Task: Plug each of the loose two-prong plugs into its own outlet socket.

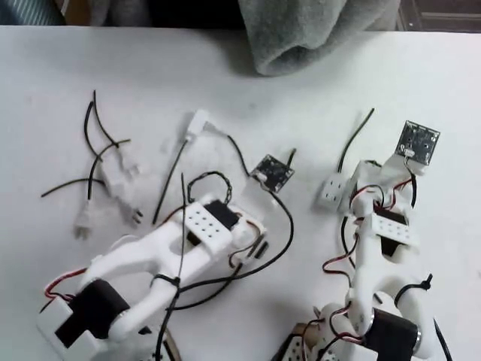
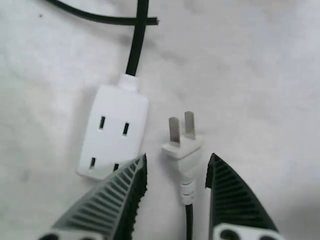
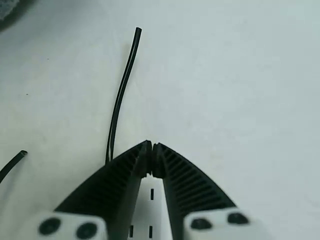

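Observation:
My left gripper [image 2: 178, 159] is open just above the table. A white two-prong plug [image 2: 182, 146] lies between its fingers, prongs pointing away. A white outlet socket [image 2: 114, 132] on a black cord lies beside the plug, slots up, close to one fingertip [image 2: 135, 175]. My right gripper [image 3: 151, 148] is shut, fingertips together, over another white socket [image 3: 151, 200] whose slots show between the fingers. That socket [image 1: 334, 192] sits by the right arm [image 1: 383, 226], its thin black cord [image 3: 120, 95] running away. Loose plugs [image 1: 83, 226] [image 1: 135, 216] lie at the table's left.
A grey cloth [image 1: 301, 37] drapes over the far edge. Another white socket [image 1: 198, 124] lies mid-table. Black cords [image 1: 98, 143] tangle at the left beyond the left arm [image 1: 203, 226]. A cord end [image 2: 150, 21] crosses beyond the socket. The table's right side is bare white.

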